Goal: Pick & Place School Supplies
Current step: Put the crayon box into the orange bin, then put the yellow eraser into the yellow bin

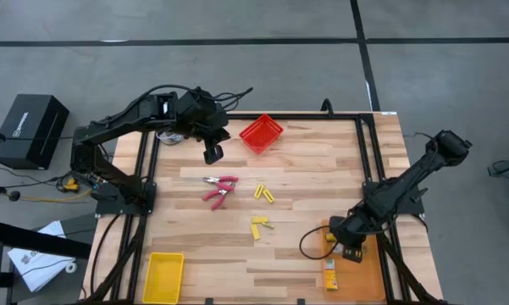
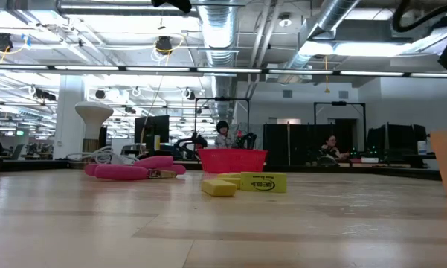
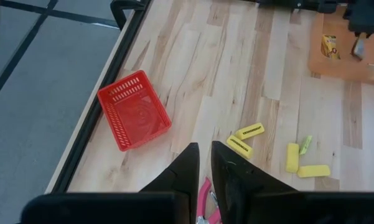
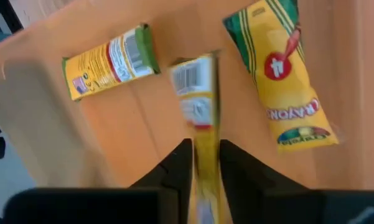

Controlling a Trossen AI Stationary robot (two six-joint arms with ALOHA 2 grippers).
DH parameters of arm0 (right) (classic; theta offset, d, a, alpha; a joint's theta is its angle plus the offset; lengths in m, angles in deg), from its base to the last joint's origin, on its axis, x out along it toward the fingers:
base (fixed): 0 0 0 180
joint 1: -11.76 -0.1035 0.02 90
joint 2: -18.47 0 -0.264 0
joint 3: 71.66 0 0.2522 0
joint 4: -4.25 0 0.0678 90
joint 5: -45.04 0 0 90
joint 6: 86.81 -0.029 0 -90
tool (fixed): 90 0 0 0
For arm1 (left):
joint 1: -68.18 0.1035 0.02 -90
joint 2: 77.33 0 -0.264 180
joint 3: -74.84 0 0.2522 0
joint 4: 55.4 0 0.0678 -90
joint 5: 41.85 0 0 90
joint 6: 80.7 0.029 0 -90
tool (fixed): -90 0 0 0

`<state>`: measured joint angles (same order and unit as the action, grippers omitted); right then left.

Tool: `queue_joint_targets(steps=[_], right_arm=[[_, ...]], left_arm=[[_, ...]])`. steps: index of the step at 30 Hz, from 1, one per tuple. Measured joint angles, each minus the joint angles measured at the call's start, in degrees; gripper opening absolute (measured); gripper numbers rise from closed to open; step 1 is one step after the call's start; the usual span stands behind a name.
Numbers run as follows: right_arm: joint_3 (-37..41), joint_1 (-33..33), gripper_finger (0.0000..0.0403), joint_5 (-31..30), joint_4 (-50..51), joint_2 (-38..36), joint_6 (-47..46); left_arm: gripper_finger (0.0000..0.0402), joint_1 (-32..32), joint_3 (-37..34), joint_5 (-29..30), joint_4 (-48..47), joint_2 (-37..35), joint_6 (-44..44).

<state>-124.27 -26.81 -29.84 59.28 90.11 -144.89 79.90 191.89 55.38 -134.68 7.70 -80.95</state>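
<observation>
crayon box in hand: small yellow crayon box (image 4: 199, 106) sits edge-on between the right gripper (image 4: 204, 155) fingers, over the orange bin (image 4: 143, 124). Jaws are narrow with the box in the gap, but I can't tell if they pinch it or have started letting go.

other boxes in bin: two more, one with a green end (image 4: 109, 59) at about 10 o'clock from the held one, one reading "Crayon" (image 4: 280, 74) at 2 o'clock. So three crayon boxes total, all in or over that bin, which sits at the table's 4 o'clock in the high view.

how they'd handle: my guess is light thin cardboard, a bit slick and easy to crush, so take one across the narrow sides at mid-length, gently.

yellow pieces: four on the bare wood near table centre, two labelled ones (image 3: 246, 138) side by side, two plain ones (image 3: 302, 163) at 6 o'clock from those. Probably light, stiff little blocks; grab across the short width.

pliers: two pink-red handled pairs (image 1: 219, 188), at 9 o'clock from the yellow pieces. Rigid, heaviest things here I'd say; grip at the pivot.

left gripper: left gripper (image 3: 203, 163) hovers above the pliers, fingers nearly pressed together, nothing in them.

bins: three, red bin (image 1: 261, 134) at 12 o'clock, yellow bin (image 1: 163, 276) at 7 o'clock, plus the orange one.
</observation>
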Motion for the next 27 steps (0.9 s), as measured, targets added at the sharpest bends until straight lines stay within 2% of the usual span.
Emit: queue_joint_targets(steps=[6,14,17,21,25,27], right_arm=[[-0.02,0.02,0.0118,-0.52,-0.18,-1.78,-1.58],[-0.04,0.11,0.0147,-6.87,-1.35,-10.62,-7.01],[-0.04,0.93,0.0146,-12.75,-4.1,-15.19,-9.53],[-0.04,3.37,0.0138,-24.93,-11.37,-21.43,-9.67],[-0.04,6.98,0.013,-39.62,-20.8,-26.77,-4.04],[-0.07,9.27,0.0129,-44.89,-25.51,-29.34,0.64]], left_arm=[[0.0034,-0.01,0.0,0.0,0.0,0.0,-0.02],[0.0034,-0.01,0.0,0.0,0.0,0.0,0.0],[0.0034,-0.01,0.0,-1.65,0.0,0.0,0.24],[0.0035,-0.53,0.17,-4.97,0.02,2.31,0.39],[0.005,-2.26,0.15,-5.65,1.79,7.27,2.24],[0.0068,-3.11,0.15,-6.68,2.79,10.56,2.92]])
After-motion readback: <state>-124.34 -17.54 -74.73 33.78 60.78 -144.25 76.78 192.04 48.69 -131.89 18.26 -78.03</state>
